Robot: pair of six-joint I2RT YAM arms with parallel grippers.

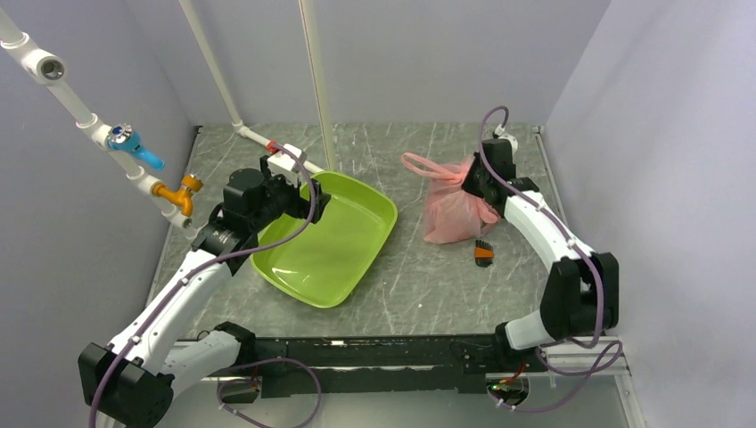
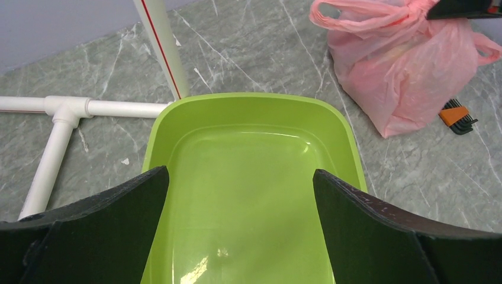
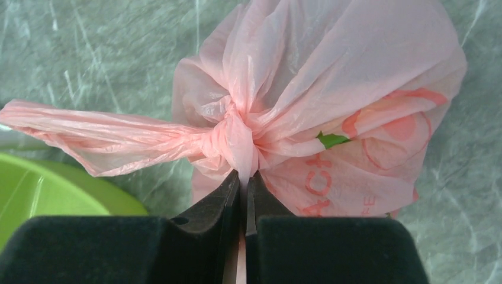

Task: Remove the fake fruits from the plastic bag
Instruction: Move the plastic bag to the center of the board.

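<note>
One knot [image 3: 234, 133] seals the plastic bag [image 1: 450, 214], standing on the surface [image 1: 419, 276] beside the tray [image 1: 330, 245]; right pincer [image 3: 243, 180] clamped there (left pincer [image 2: 240, 173] gaping) should tug gently, not tear.

The right tool [image 3: 243, 177] has its two black fingers [image 3: 213, 201] pressed almost together, with a thin strip of pink film pinched between them just below the knot [image 3: 234, 133] of the plastic bag [image 3: 331, 77]. The bag is tied shut. A twisted handle [image 3: 106, 139] runs out to the left. Red print [image 3: 322, 183] marks the lower right side. A small green patch [image 3: 331, 140] shows at a fold beside the knot; its identity cannot be told. A lime-green tray [image 3: 47, 189] lies lower left on the grey marbled table [image 3: 89, 47].
</note>
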